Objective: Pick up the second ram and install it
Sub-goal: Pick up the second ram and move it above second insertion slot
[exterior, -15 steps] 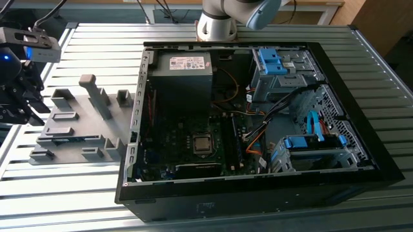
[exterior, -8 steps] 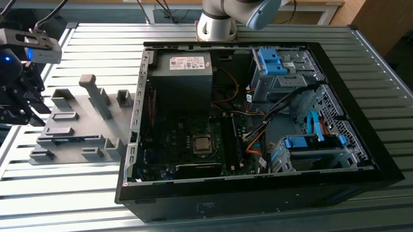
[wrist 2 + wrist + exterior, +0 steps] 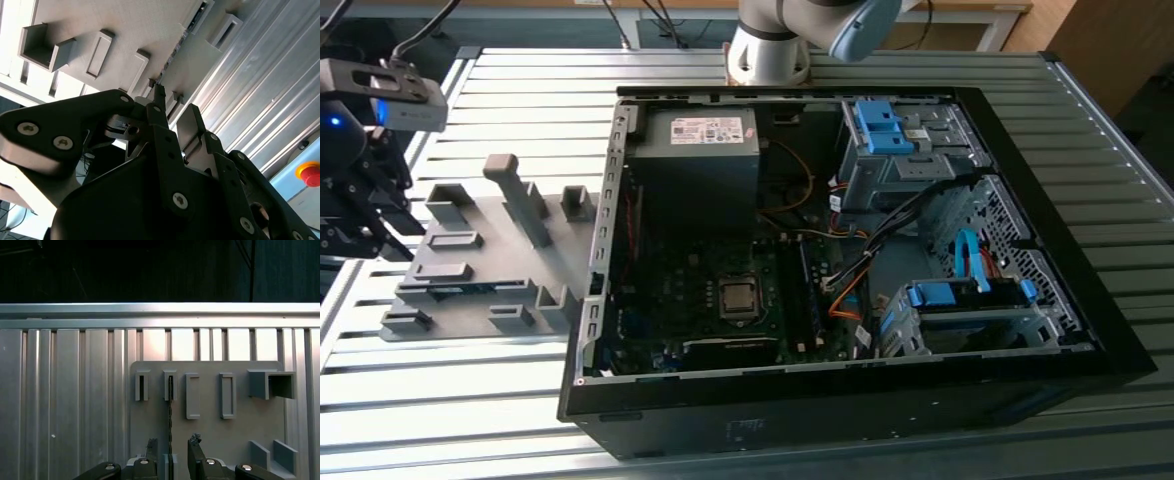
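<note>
The second ram (image 3: 170,410) stands on edge in a slot of the grey holder plate (image 3: 210,440), seen as a thin dark strip. In the second wrist view the ram (image 3: 176,47) runs along the plate toward the fingertips. My gripper (image 3: 172,444) is open, one finger (image 3: 151,447) on each side of the ram's near end, with small gaps and no visible contact. The second wrist view shows the gripper (image 3: 172,112) with its fingers apart. In the exterior view the gripper (image 3: 360,215) hangs at the left edge, over the holder plate (image 3: 467,270).
An open black computer case (image 3: 854,380) lies to the exterior view's right of the holder, with the motherboard (image 3: 720,300), power supply (image 3: 700,150) and blue drive bays (image 3: 961,295) inside. Grey upright blocks (image 3: 520,195) rise from the holder. The ribbed metal table (image 3: 440,400) surrounds everything.
</note>
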You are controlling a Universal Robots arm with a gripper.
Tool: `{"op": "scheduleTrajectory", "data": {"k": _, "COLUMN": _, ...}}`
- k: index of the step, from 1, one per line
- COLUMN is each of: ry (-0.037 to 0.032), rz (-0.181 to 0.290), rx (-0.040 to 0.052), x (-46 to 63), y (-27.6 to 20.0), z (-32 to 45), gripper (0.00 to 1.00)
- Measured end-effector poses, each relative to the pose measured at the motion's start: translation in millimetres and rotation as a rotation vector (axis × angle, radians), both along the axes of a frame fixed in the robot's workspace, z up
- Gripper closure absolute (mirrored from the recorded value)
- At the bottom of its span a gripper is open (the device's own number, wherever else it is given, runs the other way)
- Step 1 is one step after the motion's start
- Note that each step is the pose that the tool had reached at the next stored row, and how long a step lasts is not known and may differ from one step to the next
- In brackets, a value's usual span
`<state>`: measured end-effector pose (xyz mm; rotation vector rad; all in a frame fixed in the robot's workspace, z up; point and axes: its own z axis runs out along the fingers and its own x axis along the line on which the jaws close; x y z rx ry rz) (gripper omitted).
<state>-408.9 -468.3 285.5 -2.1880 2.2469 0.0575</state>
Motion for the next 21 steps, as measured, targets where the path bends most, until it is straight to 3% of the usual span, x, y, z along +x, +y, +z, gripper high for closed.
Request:
{"op": "scheduleTrajectory", "data": {"k": 13, "ry": 0.0000, "rz": 0.000, "rx": -0.0001, "x": 0.0, "y": 0.0, "z": -4.3, "gripper": 0.63}}
{"op": "scheduleTrajectory", "data": {"k": 15, "ry": -0.0001, "rz": 0.000, "rx": 0.0001, "x": 0.0, "y": 0.0, "z": -9.5, "gripper": 0.63}}
{"op": "scheduleTrajectory", "data": {"k": 21, "ry": 0.0000, "rz": 0.000, "rx": 0.0000, "x": 0.0, "y": 0.0, "z": -10.8, "gripper": 0.63}}
